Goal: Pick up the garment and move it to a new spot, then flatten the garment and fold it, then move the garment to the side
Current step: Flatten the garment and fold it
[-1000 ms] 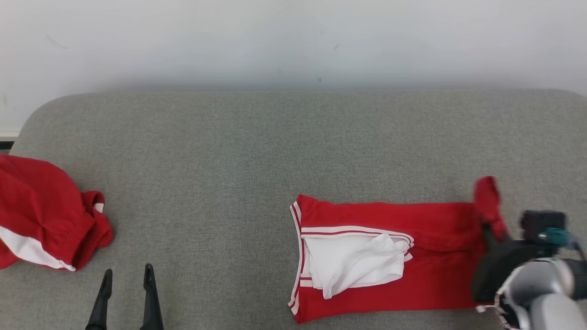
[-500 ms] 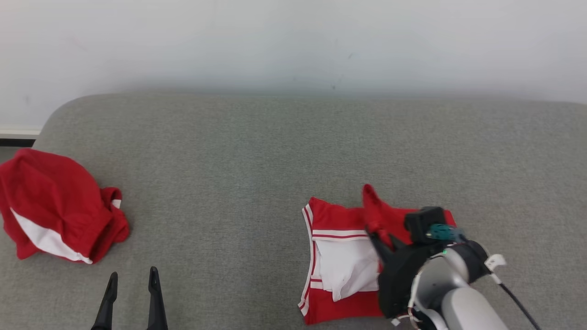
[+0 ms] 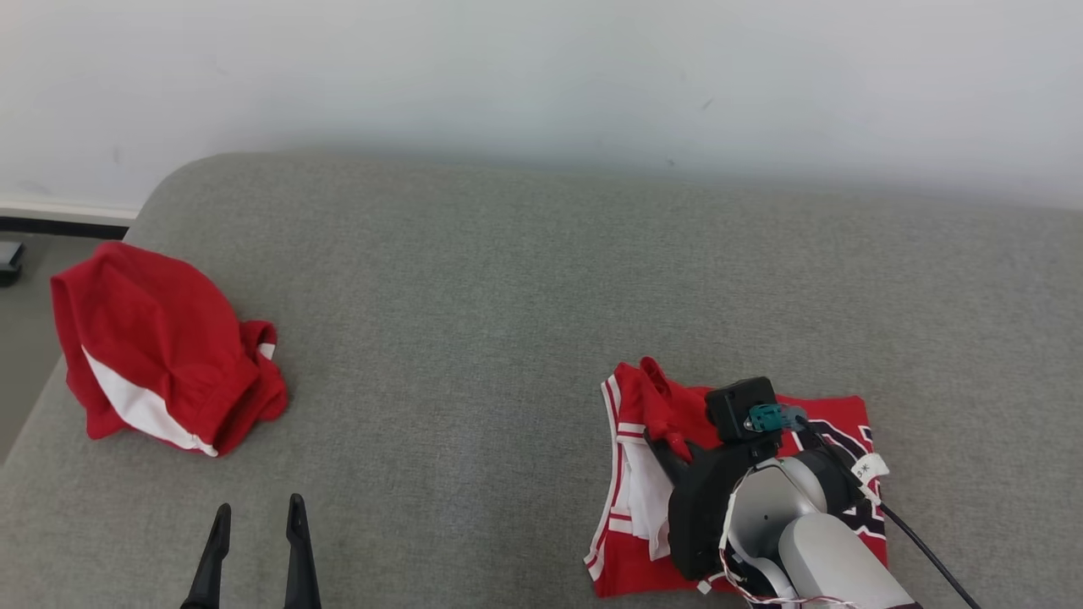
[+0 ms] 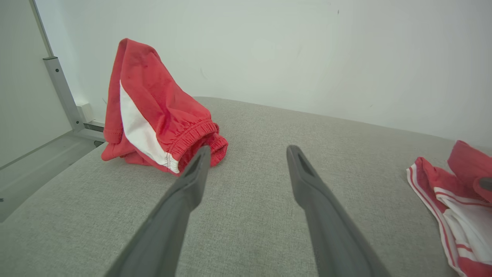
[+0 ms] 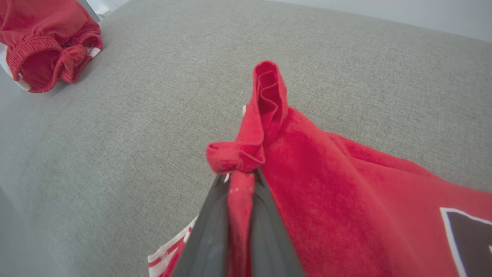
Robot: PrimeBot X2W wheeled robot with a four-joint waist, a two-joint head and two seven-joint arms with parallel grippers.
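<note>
The garment (image 3: 833, 416), a red jersey with white-striped trim, lies at the right front of the grey cushion, with a dark print facing up on its folded-over half. My right gripper (image 3: 670, 443) is shut on a bunched red edge of it, held over the garment's left striped end. In the right wrist view the fingers (image 5: 215, 227) pinch that red cloth (image 5: 315, 184), and a loop of fabric stands up past the tips. My left gripper (image 3: 258, 506) is open and holds nothing at the front left, well away from the jersey (image 4: 453, 192); its fingers (image 4: 184, 192) hang over bare cushion.
A second crumpled red garment with a white panel (image 3: 161, 347) sits near the cushion's left edge, also seen ahead of the left gripper (image 4: 153, 111). The grey cushion (image 3: 474, 338) runs back to a white wall. The floor drops off at the left (image 3: 17, 338).
The right gripper has carried the garment's right edge leftward across the jersey, folding it in half so the print now faces up. The head camera has turned. The left gripper drifts slowly.
</note>
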